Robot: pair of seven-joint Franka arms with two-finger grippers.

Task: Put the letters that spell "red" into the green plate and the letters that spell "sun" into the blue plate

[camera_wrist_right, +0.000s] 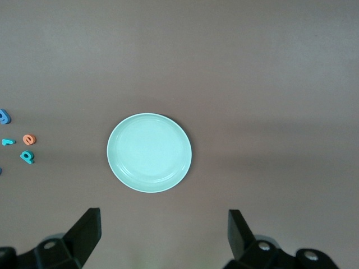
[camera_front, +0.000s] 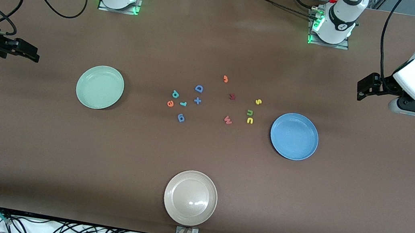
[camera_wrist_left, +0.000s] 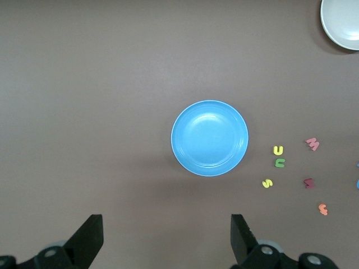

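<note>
Both arms wait with jaws wide and empty: the left gripper [camera_wrist_left: 164, 238] above bare table by the blue plate [camera_front: 294, 136], the right gripper [camera_wrist_right: 162, 238], half cut off in the front view, by the green plate [camera_front: 100, 87]. Both plates are empty. The teal r [camera_front: 183, 103], orange e [camera_front: 170, 103] and teal-green d [camera_front: 175, 94] lie clustered mid-table, and the yellow s [camera_front: 258, 101], yellow u [camera_front: 249, 120] and green n [camera_front: 250, 112] near the blue plate.

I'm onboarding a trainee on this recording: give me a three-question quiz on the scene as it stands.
1. True or false: the green plate already holds a letter.
2. Which plate lies nearest the front camera? A. blue plate B. beige plate C. green plate
3. Fill in: the yellow "s" lies toward the ___ arm's end of the table.
Key: 1 false; 2 B; 3 left.
</note>
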